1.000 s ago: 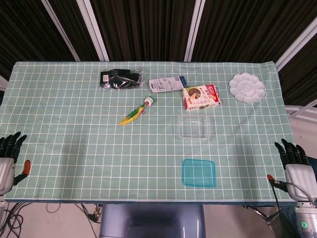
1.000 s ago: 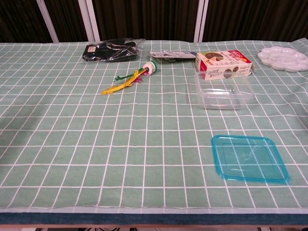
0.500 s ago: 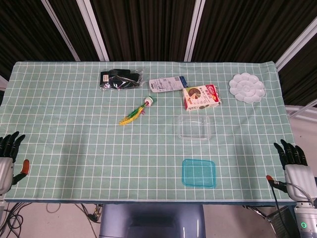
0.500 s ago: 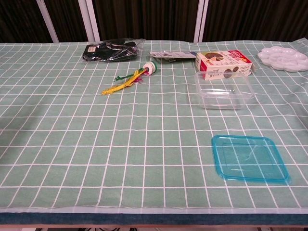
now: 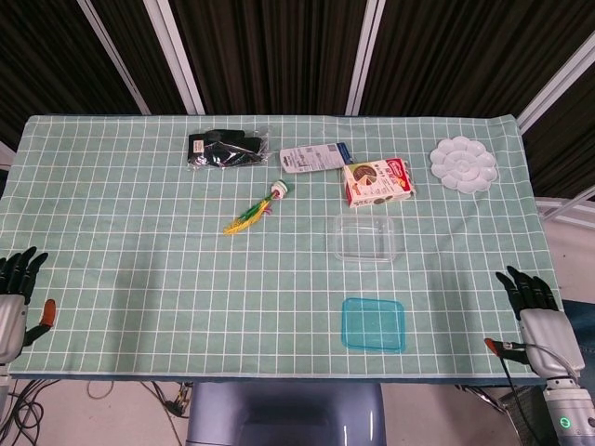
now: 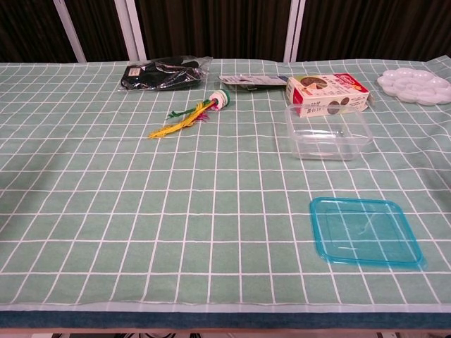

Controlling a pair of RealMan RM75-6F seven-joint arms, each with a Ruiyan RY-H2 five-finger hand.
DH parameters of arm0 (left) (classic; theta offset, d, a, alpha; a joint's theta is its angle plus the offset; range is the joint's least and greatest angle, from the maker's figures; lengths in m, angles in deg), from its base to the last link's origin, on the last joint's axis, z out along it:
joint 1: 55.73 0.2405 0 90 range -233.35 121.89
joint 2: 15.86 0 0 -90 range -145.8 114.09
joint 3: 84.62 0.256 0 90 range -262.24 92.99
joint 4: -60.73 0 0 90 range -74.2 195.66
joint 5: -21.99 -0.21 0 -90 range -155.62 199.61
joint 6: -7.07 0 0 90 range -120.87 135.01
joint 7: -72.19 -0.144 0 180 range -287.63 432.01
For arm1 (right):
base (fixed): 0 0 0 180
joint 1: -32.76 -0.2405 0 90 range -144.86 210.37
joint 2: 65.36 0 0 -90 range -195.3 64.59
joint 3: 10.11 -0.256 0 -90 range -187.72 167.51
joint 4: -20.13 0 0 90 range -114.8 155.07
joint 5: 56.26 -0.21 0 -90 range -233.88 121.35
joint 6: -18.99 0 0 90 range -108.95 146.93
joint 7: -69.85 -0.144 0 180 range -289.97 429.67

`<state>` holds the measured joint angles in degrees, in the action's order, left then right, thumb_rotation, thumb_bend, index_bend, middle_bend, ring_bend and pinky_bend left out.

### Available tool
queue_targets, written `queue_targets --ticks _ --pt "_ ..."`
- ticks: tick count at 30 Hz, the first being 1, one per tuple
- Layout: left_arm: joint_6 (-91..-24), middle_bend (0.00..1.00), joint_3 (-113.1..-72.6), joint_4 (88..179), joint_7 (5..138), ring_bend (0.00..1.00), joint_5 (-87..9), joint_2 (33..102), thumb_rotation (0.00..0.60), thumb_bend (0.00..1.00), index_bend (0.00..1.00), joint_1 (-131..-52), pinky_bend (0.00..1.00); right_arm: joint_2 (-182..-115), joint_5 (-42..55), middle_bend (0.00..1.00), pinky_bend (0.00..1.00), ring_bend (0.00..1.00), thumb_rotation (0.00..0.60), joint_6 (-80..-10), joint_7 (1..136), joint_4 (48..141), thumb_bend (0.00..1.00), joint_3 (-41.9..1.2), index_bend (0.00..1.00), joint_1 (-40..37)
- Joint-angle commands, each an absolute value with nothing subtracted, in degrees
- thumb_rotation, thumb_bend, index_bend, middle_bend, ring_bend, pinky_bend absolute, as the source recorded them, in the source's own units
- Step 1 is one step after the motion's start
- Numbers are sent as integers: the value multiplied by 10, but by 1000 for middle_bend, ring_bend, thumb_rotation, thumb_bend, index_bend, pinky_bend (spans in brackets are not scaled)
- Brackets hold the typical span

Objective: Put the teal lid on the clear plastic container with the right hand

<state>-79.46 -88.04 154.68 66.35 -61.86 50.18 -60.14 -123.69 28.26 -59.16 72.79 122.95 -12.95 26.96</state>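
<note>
While both hands are at the table's near corners, neither touches anything. The right hand (image 5: 535, 314) is moving inward over the near right corner, fingers spread and empty; the left hand (image 5: 14, 297) is beside the near left corner, likewise spread and empty. Neither shows in the chest view.

The teal lid (image 5: 373, 324) lies flat near the table's (image 5: 130, 279) front edge, right of centre. The clear plastic container (image 5: 368, 238) stands uncovered behind it, toward the middle, apart from the lid. A snack box (image 5: 377, 181) lies just behind the container.

Along the far edge: a black packet (image 5: 226, 149), a flat card pack (image 5: 311, 158) and, toward the far right corner, a white palette (image 5: 463, 164). A feathered shuttlecock (image 5: 257, 210) lies left of the container.
</note>
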Motion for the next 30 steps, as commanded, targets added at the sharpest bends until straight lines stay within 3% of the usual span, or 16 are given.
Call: queue_targets --ticks 1,6,10,16,30 --pt "-793 5 -881 1548 663 0 -615 501 600 508 72 -601 0 -1174 255 0 0 0 600 -497 780 1317 189 -132 0 216" --pt "-789 5 -882 1555 663 0 -606 498 600 509 72 -600 0 -1165 161 0 0 0 600 -389 849 1366 188 -143 0 151" --pt "-788 5 -884 1558 664 0 -600 497 600 510 72 -600 0 -1193 83 0 0 0 600 -361 924 1388 188 -141 0 118" --pt "-785 5 -885 1562 665 0 -595 496 600 511 72 -599 0 -1261 -4 0 0 0 600 -390 1020 1416 188 -130 0 90" --pt "-781 5 -886 1565 667 0 -589 493 600 512 72 -600 0 -1400 -96 0 0 0 600 -467 1133 1402 169 -117 0 52"
